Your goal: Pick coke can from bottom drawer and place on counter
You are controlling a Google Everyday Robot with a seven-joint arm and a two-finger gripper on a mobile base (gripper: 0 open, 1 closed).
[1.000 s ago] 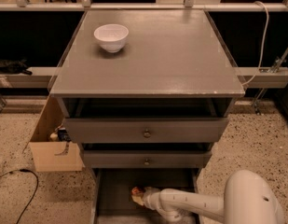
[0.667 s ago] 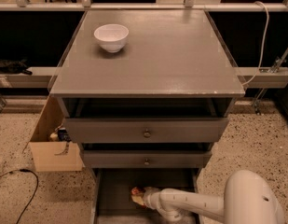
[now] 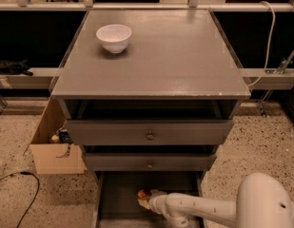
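Observation:
The bottom drawer (image 3: 113,194) is pulled open under the two upper drawers, and its dark floor shows. A small red object, the coke can (image 3: 142,193), is held in my gripper near the drawer's middle, partly hidden by my arm. My gripper (image 3: 147,201) is down inside the drawer closed on the can, at the end of my white arm, which reaches in from the lower right. The counter (image 3: 175,56) is the wide grey top of the cabinet above.
A white bowl (image 3: 113,36) stands on the counter at the back left. The two upper drawers (image 3: 150,133) have round brass knobs. An open cardboard box (image 3: 53,146) stands on the floor to the left, with a black cable near it.

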